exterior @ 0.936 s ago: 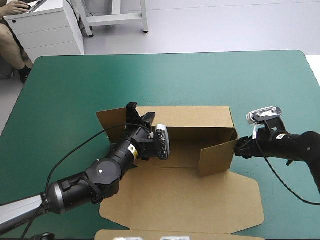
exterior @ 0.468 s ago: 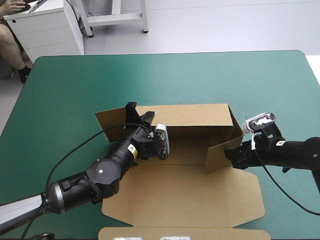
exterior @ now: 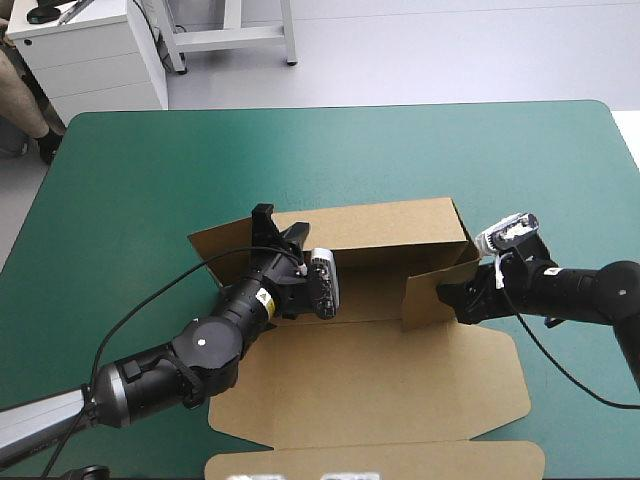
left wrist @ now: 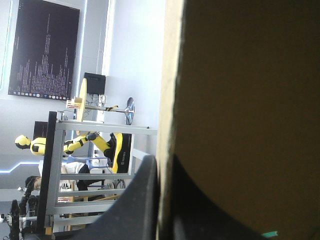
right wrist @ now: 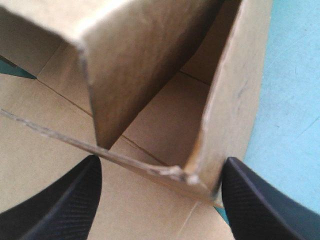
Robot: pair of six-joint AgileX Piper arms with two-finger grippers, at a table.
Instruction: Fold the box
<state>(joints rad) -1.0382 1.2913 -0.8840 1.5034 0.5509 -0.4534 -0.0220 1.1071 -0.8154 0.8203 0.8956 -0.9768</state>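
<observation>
The brown box (exterior: 370, 380) lies mid-table with its back wall (exterior: 390, 222) raised and its lid panel flat toward the near edge. My left gripper (exterior: 272, 235) is shut on the back wall's left end. In the left wrist view the board (left wrist: 240, 100) runs between its black fingers (left wrist: 137, 200). My right gripper (exterior: 452, 298) stands open at the box's right end, against the side flap (exterior: 430, 295), which is swung inward. In the right wrist view the flap (right wrist: 135, 65) and its corner sit just ahead of that gripper (right wrist: 162, 161), between the spread fingers.
The lid's front flap (exterior: 375, 462) reaches almost to the table's near edge. A left side flap (exterior: 215, 245) sticks out beside my left gripper. Teal-green cover (exterior: 330, 150) stretches from the box to the far edge and to both sides.
My right gripper has moved left, swinging the right side flap further into the box. The box has turned slightly, its right end moving away. The left gripper has stayed on the back wall.
</observation>
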